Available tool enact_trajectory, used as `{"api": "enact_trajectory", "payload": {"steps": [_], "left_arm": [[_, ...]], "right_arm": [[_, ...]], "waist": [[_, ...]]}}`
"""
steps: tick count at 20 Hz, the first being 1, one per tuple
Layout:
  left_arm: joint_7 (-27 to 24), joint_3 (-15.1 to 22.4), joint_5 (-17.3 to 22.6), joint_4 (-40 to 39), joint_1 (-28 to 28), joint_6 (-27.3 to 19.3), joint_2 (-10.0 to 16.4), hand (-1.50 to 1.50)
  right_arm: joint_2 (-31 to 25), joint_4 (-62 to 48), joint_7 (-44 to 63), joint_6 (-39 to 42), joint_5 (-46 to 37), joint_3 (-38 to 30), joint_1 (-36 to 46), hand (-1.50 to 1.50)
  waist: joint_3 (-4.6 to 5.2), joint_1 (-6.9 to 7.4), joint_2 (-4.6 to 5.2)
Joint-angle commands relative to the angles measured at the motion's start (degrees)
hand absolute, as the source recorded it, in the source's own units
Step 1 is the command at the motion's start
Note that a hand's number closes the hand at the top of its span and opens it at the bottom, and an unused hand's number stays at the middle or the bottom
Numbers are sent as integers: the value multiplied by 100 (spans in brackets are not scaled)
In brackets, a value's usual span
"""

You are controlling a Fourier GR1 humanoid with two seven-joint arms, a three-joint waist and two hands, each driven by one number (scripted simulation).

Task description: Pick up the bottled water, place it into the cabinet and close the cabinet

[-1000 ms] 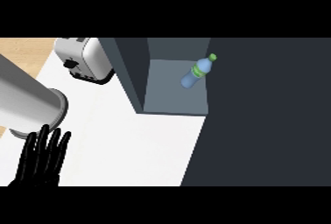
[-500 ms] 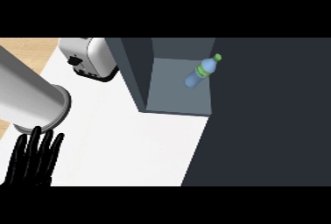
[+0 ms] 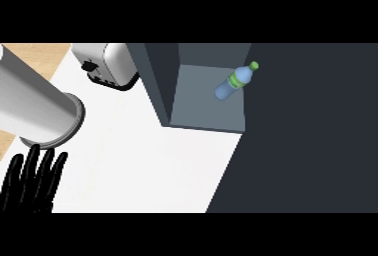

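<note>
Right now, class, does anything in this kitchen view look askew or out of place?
The blue plastic water bottle with green cap sits slanted inside the open dark grey cabinet, cap pointing upper right, not upright. Nothing else stands out.

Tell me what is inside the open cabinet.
Only the bottled water shows inside the cabinet, aslant over its grey floor, green cap toward the view's upper right. The dark panel at the right covers anything beyond it.
</note>
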State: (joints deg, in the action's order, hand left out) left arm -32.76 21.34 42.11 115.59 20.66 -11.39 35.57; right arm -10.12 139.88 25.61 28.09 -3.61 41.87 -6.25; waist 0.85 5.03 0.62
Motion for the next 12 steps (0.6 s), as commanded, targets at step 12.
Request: {"api": "enact_trajectory", "payload": {"steps": [12], "left_arm": [[-1, -76, 48, 114, -61, 409, 211, -150]], "right_arm": [[965, -1648, 686, -331, 2297, 341, -4, 150]], "waist": [[-9, 534, 255]]}}
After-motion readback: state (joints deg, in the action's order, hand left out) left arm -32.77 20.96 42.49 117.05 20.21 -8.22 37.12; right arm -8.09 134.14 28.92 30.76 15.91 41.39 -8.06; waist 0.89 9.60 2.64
